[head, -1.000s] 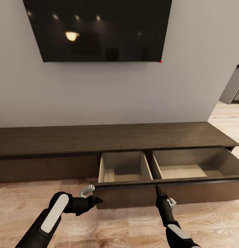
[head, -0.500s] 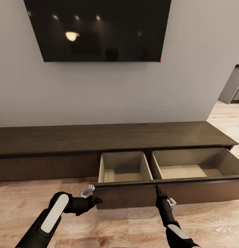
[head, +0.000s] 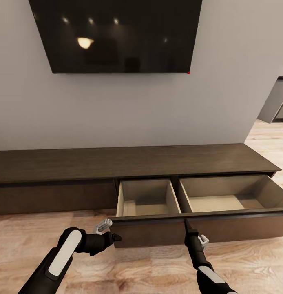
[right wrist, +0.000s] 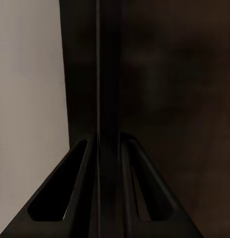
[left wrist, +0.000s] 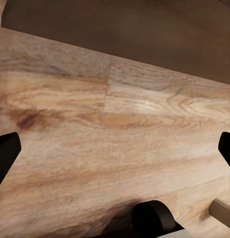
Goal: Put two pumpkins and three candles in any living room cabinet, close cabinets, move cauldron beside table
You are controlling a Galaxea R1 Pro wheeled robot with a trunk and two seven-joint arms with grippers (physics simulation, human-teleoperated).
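Note:
The long, low dark-brown cabinet (head: pixel 129 163) stands against the wall with one wide drawer (head: pixel 158 233) pulled out. Its two pale beige compartments hold nothing. My right gripper (head: pixel 186 223) is at the top edge of the drawer front, and in the right wrist view the gripper (right wrist: pixel 107 144) is shut on that thin dark edge (right wrist: pixel 107 74). My left gripper (head: pixel 111 231) hangs low by the drawer's left corner; the left wrist view has it (left wrist: pixel 115 148) open over bare wood floor (left wrist: pixel 115 99). The pumpkins, candles and cauldron are out of view.
A large black TV (head: pixel 117 32) hangs on the grey wall above the cabinet. Light wood floor (head: pixel 149 269) runs in front of the drawer. A grey kitchen unit (head: pixel 278 102) shows past the wall's corner at the far right.
The whole picture has shifted a touch to the left, so the camera has moved. Both arms and the drawer keep their places.

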